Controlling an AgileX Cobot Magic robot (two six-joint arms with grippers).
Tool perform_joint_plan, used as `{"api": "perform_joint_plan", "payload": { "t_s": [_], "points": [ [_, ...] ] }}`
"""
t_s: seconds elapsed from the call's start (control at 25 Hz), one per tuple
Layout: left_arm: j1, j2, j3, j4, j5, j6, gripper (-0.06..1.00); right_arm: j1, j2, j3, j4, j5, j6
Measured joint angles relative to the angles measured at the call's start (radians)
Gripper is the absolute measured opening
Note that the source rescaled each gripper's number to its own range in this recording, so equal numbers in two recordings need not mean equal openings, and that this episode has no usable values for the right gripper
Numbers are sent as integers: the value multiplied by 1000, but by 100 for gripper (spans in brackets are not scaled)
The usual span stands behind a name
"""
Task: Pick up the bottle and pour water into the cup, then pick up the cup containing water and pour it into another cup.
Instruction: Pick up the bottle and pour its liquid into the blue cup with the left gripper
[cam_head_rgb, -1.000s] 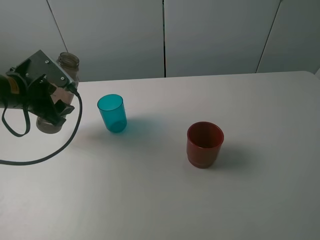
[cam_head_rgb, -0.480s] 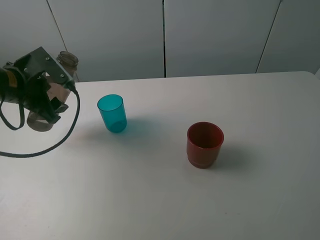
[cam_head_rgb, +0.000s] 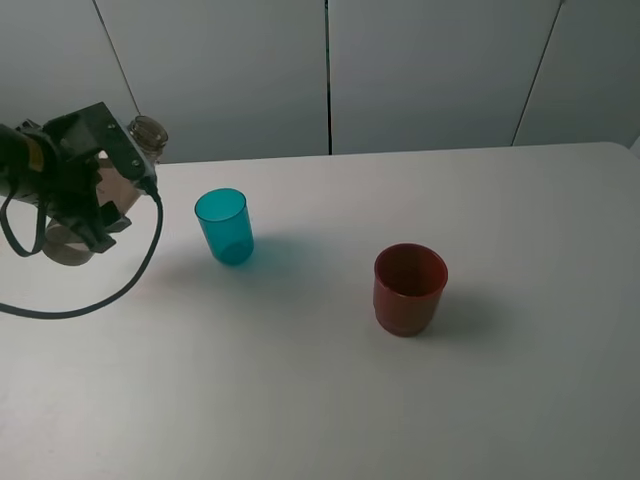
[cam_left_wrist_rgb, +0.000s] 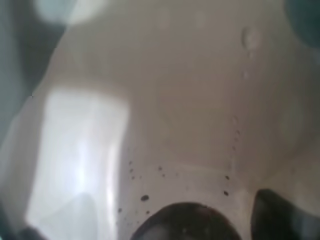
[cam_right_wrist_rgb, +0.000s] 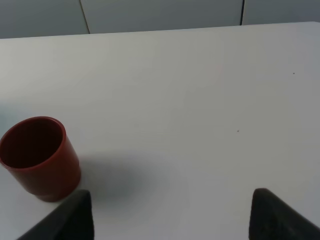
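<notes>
Tightly pinches tall slim smoky grey-brown transparent plastic bottle (cam_head_rgb: 148, 134) with left gripper (cam_head_rgb: 100, 205), jaws pressed onto its body, at ten o'clock of white table (cam_head_rgb: 300, 400), neck tilted toward one o'clock. Leaves small teal translucent plastic tumbler (cam_head_rgb: 224, 228) upright at bottle's three o'clock, squat red-brown translucent cup (cam_head_rgb: 409, 290) at tumbler's four. Holds right gripper (cam_right_wrist_rgb: 172, 220) spread, empty.

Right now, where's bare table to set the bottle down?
Free: table right of the red-brown cup, the front strip before both cups, the gap between them. Crowded: far left, where the left gripper holds the bottle near the teal cup.
</notes>
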Motion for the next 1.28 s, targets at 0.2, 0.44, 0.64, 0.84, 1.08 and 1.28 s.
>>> {"api": "perform_joint_plan", "payload": {
  "t_s": [0.2, 0.44, 0.64, 0.84, 1.08, 1.28],
  "points": [
    [-7, 10, -4, 25, 39, 4, 2, 0, 0, 0, 0, 0, 0],
    [-22, 10, -7, 44, 82, 25, 2, 0, 0, 0, 0, 0, -7],
    [-30, 10, -7, 66, 98, 25, 2, 0, 0, 0, 0, 0, -7],
    [-43, 19, -43, 86, 148, 25, 2, 0, 0, 0, 0, 0, -7],
    [-69, 58, -92, 108, 199, 25, 2, 0, 0, 0, 0, 0, 0],
    [-97, 99, -134, 125, 260, 25, 2, 0, 0, 0, 0, 0, 0]
  ]
}}
